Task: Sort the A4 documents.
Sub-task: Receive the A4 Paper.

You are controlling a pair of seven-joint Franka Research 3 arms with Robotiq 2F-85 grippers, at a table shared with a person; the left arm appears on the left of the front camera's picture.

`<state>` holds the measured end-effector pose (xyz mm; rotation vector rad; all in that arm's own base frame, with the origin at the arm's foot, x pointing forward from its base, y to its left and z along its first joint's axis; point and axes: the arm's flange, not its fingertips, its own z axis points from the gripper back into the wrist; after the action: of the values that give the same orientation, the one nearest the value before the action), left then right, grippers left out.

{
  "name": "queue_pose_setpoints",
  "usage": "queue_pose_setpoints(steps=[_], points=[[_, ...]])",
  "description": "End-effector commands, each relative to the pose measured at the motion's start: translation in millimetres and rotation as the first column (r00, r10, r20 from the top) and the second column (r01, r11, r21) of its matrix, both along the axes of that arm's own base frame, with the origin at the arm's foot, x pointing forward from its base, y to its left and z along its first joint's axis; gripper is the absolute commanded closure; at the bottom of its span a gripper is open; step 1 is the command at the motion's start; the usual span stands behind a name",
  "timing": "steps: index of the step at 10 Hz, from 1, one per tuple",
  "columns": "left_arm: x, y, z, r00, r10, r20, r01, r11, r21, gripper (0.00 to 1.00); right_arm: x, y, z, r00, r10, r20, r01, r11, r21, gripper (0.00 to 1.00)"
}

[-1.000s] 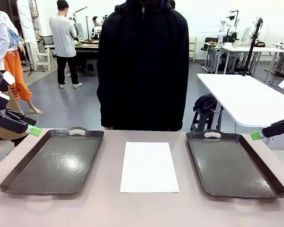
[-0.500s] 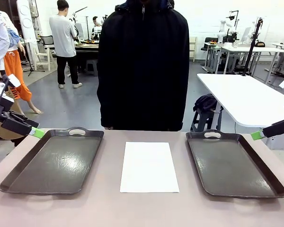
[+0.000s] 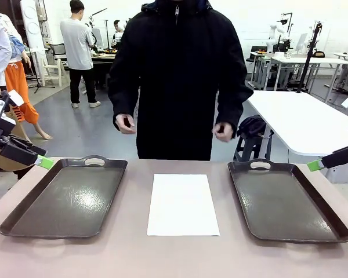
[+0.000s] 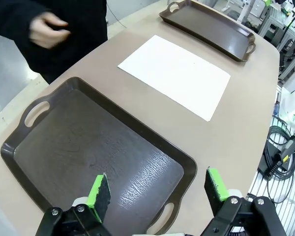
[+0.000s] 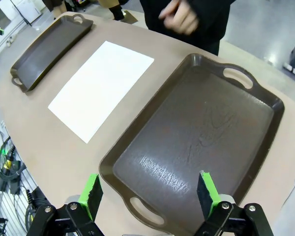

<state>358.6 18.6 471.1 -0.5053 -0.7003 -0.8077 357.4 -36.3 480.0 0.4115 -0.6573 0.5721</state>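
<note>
A thin white rectangular A4 document (image 3: 183,204) lies flat on the beige table (image 3: 174,258), between two dark brown handled trays and touching neither. The left gripper (image 4: 157,189) hangs by the left tray (image 3: 69,197), jaws spread wide and empty. The right gripper (image 5: 150,192) hangs likewise by the right tray (image 3: 284,202).

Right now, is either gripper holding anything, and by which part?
Nothing held. Left gripper and right gripper both open and empty; the A4 sheet lies untouched on the table.
</note>
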Motion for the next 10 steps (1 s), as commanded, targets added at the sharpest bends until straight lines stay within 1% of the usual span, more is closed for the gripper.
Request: queue_pose_setpoints(steps=[1,10], points=[[0.4,1.2,0.1,1.0,-0.018,0.017,0.018,1.0,-0.016,0.0,0.6,-0.3,-1.4,1.0,0.007,-0.002,-0.007,1.0,0.01,0.0],[0.4,1.2,0.1,1.0,-0.018,0.017,0.018,1.0,-0.016,0.0,0.6,-0.3,-1.4,1.0,0.007,-0.002,-0.007,1.0,0.01,0.0]])
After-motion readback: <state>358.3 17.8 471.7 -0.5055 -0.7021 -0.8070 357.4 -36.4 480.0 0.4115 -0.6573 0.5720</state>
